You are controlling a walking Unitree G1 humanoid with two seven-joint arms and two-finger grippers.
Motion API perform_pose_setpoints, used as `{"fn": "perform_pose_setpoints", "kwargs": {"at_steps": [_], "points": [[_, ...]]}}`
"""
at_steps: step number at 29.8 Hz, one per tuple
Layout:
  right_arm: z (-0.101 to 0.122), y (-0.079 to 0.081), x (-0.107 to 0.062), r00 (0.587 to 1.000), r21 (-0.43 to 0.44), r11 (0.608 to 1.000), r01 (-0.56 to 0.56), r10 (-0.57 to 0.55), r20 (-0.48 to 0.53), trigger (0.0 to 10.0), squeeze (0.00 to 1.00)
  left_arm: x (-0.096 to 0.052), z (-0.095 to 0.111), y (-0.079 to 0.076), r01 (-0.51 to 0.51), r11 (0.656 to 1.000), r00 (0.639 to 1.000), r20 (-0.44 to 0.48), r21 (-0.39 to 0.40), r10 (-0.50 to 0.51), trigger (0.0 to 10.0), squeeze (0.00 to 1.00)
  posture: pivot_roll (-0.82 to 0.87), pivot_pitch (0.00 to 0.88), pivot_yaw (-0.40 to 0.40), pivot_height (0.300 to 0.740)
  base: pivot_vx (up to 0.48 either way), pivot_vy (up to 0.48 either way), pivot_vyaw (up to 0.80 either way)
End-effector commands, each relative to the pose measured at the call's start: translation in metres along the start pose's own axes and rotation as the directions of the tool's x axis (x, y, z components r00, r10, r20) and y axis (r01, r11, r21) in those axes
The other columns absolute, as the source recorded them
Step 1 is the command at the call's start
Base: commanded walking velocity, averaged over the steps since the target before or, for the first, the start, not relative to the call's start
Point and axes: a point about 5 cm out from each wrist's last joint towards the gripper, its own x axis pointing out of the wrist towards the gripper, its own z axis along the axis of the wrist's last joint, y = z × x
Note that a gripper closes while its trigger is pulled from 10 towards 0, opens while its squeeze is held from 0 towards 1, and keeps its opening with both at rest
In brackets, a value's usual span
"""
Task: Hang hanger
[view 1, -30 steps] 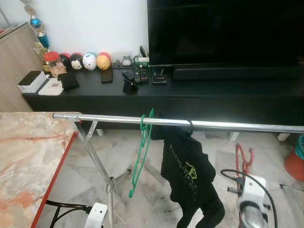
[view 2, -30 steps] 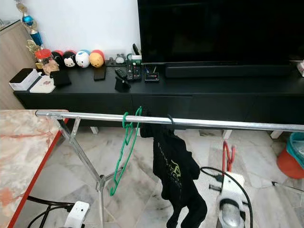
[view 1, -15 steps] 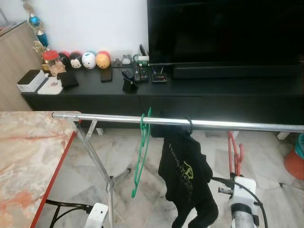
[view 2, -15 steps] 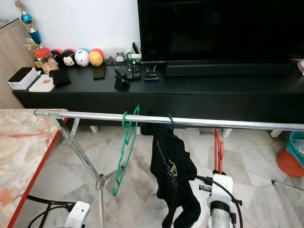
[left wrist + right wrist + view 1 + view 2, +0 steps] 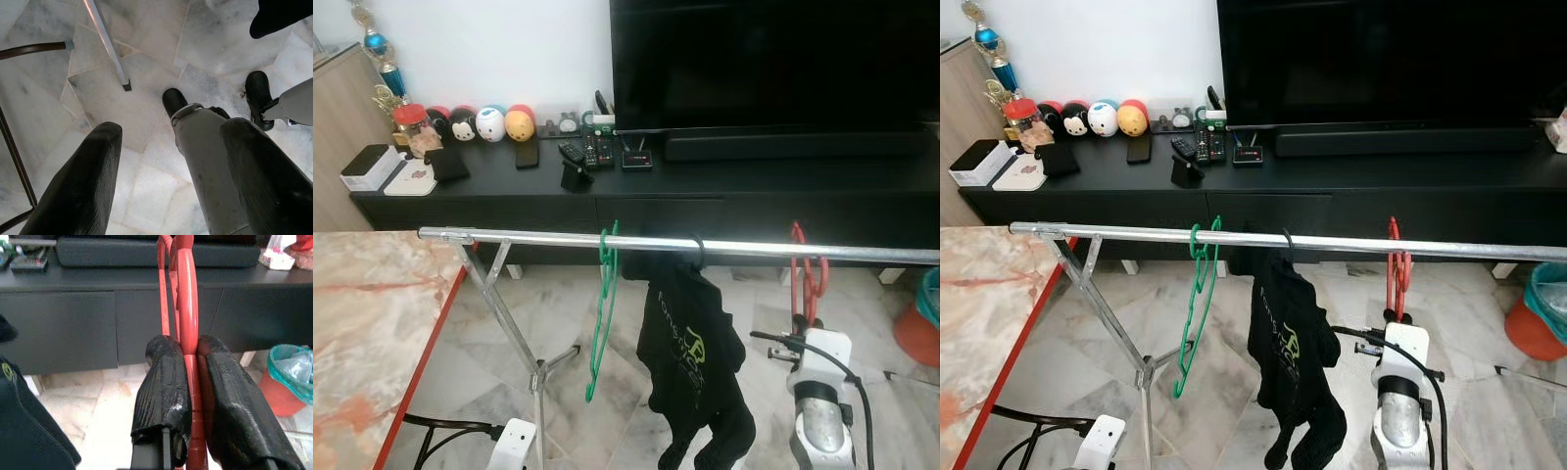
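Red hanger (image 5: 186, 308): light, stiff, slick plastic, we judge; our right hand (image 5: 191, 382) clamps it near the neck, hook at the rail (image 5: 744, 248). Left hand (image 5: 171, 186) open, empty.

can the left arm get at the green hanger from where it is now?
Probably, but not without a big lift. The left gripper hangs low, open, over the floor, while the green hanger hangs on the rail above. Nothing visibly blocks the way up.

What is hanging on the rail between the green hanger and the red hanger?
A black shirt hangs between the green hanger and the red hanger, per both eye views.
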Motion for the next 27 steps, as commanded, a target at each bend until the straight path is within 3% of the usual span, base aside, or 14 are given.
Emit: {"fn": "perform_pose_setpoints", "kwargs": {"at_steps": [1, 9, 13, 16, 19, 27], "points": [[0.017, 0.001, 0.011, 0.998, 0.018, 1.000, -0.001, 0.000, 0.063, 10.0, 0.00, -0.001, -0.004, 0.004, -0.011, 1.000, 1.000, -0.019, 0.009, 0.011, 10.0, 0.00, -0.08, 0.000, 0.054, 0.740, 0.000, 0.000, 0.00], [0.024, 0.003, 0.013, 0.996, 0.026, 0.999, -0.018, 0.016, 0.090, 10.0, 0.00, -0.001, -0.004, 0.004, -0.008, 1.000, 1.000, -0.019, 0.009, 0.009, 10.0, 0.00, -0.09, 0.000, 0.056, 0.740, 0.000, 0.000, 0.00], [0.021, 0.003, 0.015, 0.999, 0.028, 0.999, -0.020, 0.018, 0.051, 10.0, 0.00, -0.001, -0.004, 0.003, -0.005, 1.000, 1.000, -0.020, 0.011, 0.005, 10.0, 0.00, -0.08, 0.000, 0.056, 0.740, 0.000, 0.000, 0.00], [0.013, 0.007, 0.020, 0.998, 0.015, 0.999, -0.052, 0.052, -0.045, 10.0, 0.00, -0.001, -0.004, 0.003, -0.004, 1.000, 1.000, -0.020, 0.010, 0.005, 10.0, 0.00, -0.09, 0.000, 0.056, 0.740, 0.000, 0.000, 0.00], [0.018, 0.011, 0.022, 0.997, 0.048, 0.996, -0.076, 0.077, -0.019, 10.0, 0.00, -0.001, -0.004, 0.003, -0.004, 1.000, 1.000, -0.021, 0.012, 0.004, 10.0, 0.00, -0.08, 0.000, 0.055, 0.740, 0.000, 0.000, 0.00], [0.023, 0.015, 0.031, 0.993, 0.032, 0.994, -0.104, 0.106, -0.048, 10.0, 0.00, -0.001, -0.005, 0.003, -0.005, 1.000, 1.000, -0.023, 0.010, 0.005, 10.0, 0.00, -0.08, 0.000, 0.055, 0.740, 0.000, 0.000, 0.00]]}}
